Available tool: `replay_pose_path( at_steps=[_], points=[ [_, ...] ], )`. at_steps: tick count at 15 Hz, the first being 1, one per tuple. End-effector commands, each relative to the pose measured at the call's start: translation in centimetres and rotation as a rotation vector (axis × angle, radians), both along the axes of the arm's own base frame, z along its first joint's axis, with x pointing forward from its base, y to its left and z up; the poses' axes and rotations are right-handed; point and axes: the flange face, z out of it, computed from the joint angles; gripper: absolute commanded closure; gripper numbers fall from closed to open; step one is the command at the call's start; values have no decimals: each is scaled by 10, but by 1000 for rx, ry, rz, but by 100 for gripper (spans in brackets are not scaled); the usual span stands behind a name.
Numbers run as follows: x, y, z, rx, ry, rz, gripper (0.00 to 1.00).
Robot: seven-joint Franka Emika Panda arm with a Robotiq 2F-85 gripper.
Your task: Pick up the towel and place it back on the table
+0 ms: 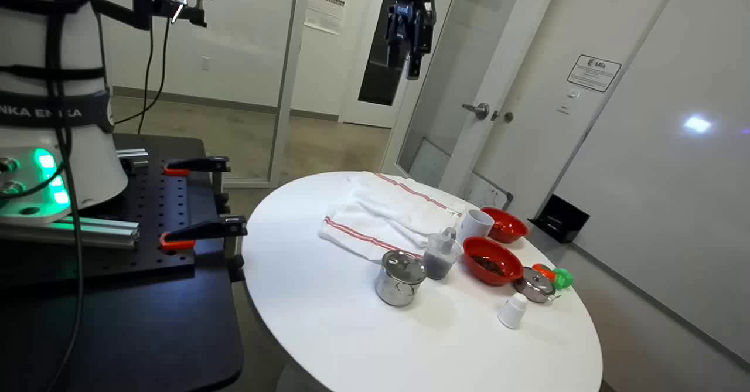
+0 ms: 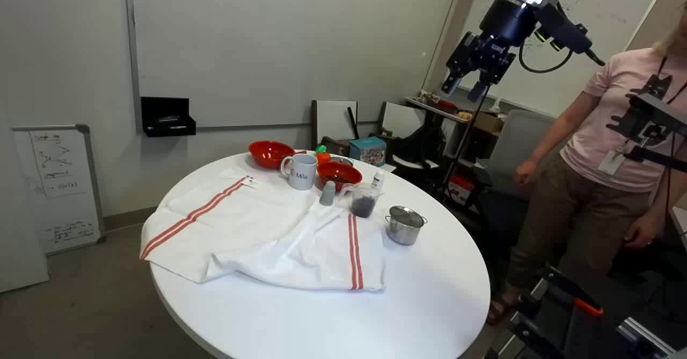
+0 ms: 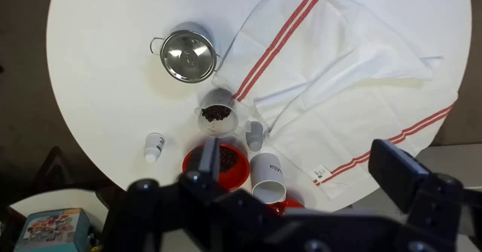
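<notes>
"What do we have nearest in the wrist view?"
"Our gripper [image 3: 295, 150], fingers spread wide, holding nothing."
"And past it?"
"We see the towel [image 3: 335, 120] lying rumpled on the round white table [image 3: 101, 56], one side reaching the rim, near the lidded pot [image 3: 188, 58] and the mug [image 3: 266, 169]."
"Farther off?"
"In both exterior views we find a whiteboard [image 2: 295, 42] beyond the table."

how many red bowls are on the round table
2. In an exterior view, one bowl sits left of the mug; the other bowl, with dark bits inside, sits right of it.
</notes>
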Motion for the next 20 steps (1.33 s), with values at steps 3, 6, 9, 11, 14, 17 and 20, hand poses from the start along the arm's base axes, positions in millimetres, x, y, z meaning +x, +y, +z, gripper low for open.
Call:
replay_pose_path(
  at_steps=[3, 6, 9, 11, 14, 17, 20],
  points=[
    [0, 0, 1, 0, 1, 0, 0],
    [0, 0, 1, 0, 1, 0, 0],
    [-3, 1, 0, 13, 42, -59, 0],
    [-7, 1, -2, 0, 88, -148, 0],
    [-11, 3, -5, 10, 144, -185, 0],
    [54, -18, -41, 21, 173, -168, 0],
    [98, -10, -69, 4, 231, -130, 0]
  ],
)
